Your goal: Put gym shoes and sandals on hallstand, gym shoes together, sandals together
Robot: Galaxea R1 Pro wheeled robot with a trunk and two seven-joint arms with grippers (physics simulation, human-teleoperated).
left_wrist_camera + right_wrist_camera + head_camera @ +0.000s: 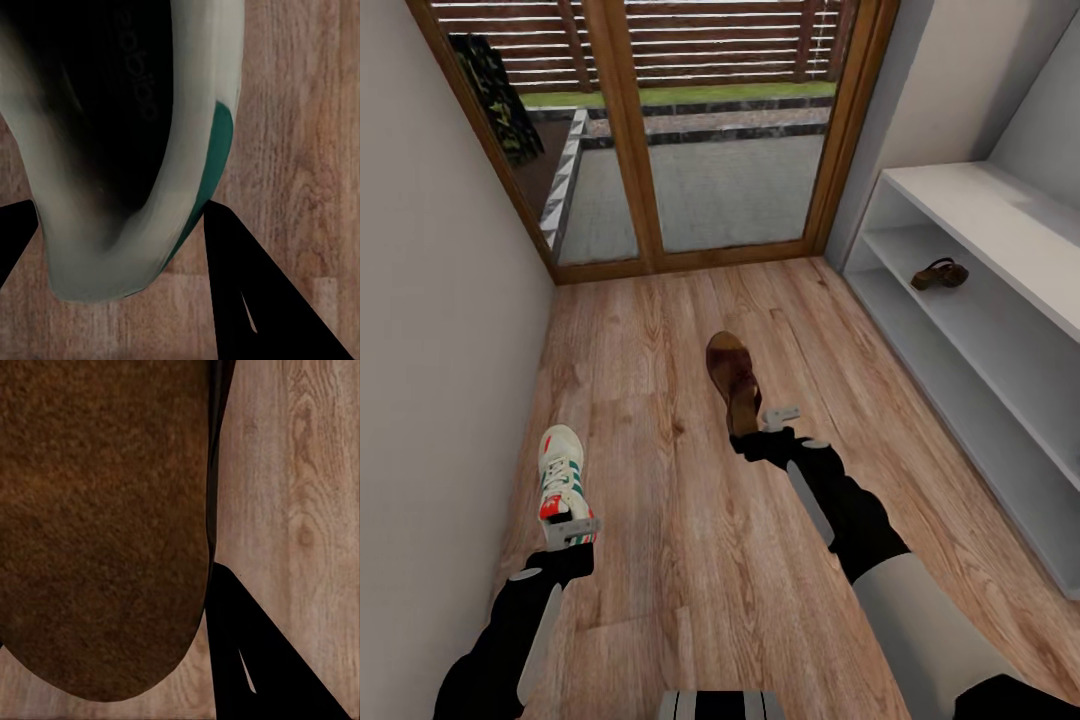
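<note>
My left gripper (572, 528) is shut on the heel of a white gym shoe (560, 465) with green stripes, near the left wall. In the left wrist view the shoe's heel (112, 187) sits between both dark fingers (240, 285). The second gym shoe is out of view. My right gripper (765, 425) is shut on the near end of a brown sandal (732, 375) over the middle of the corridor floor (660, 560). Its brown surface (97, 525) lies against one finger (240, 652). The other sandal (939, 273) lies on the middle shelf of the hallstand (980, 215) at the right.
A wood-framed glass door (630, 130) closes the far end of the corridor. A plain wall (440, 300) runs along the left, close to the left arm. Bare plank floor lies between my right arm and the hallstand's long shelves.
</note>
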